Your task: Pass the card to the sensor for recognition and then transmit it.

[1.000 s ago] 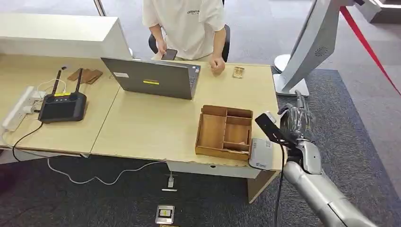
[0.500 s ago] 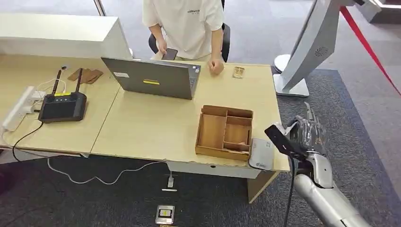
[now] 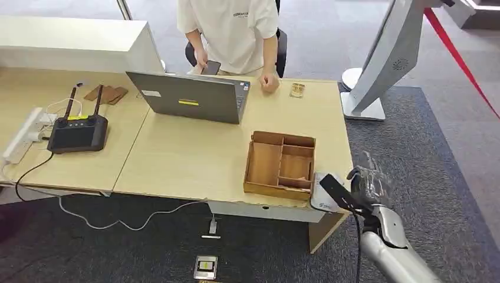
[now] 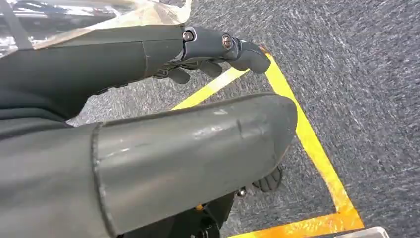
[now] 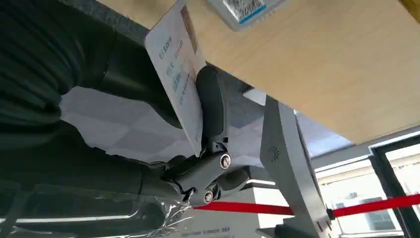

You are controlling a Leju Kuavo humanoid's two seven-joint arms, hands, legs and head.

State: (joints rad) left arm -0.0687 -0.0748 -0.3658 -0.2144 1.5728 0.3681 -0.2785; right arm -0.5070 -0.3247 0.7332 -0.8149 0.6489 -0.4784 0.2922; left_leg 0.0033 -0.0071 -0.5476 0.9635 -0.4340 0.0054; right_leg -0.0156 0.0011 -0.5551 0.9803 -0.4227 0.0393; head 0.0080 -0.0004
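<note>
My right hand (image 3: pixel 367 184) pinches a card (image 3: pixel 336 192), which looks white from above. The card's far end hangs just over the right edge of the flat grey-white sensor (image 3: pixel 322 197) at the table's front right corner. In the right wrist view the card (image 5: pixel 177 67) is white with print, held between thumb and fingers (image 5: pixel 210 106), and the sensor (image 5: pixel 241 10) lies on the tabletop beyond it. My left hand (image 4: pixel 198 124) hangs over grey carpet with yellow tape, fingers apart and holding nothing.
A wooden compartment tray (image 3: pixel 280 165) stands left of the sensor. Behind it a person (image 3: pixel 233 32) sits at a laptop (image 3: pixel 191 97). A black router (image 3: pixel 78 132) lies far left. A white kiosk stand (image 3: pixel 377 65) and a red ribbon (image 3: pixel 457 56) are to the right.
My right hand has carried the card downward and then left, from beside the tray's right side to the sensor's edge. Nothing on the table has moved.
</note>
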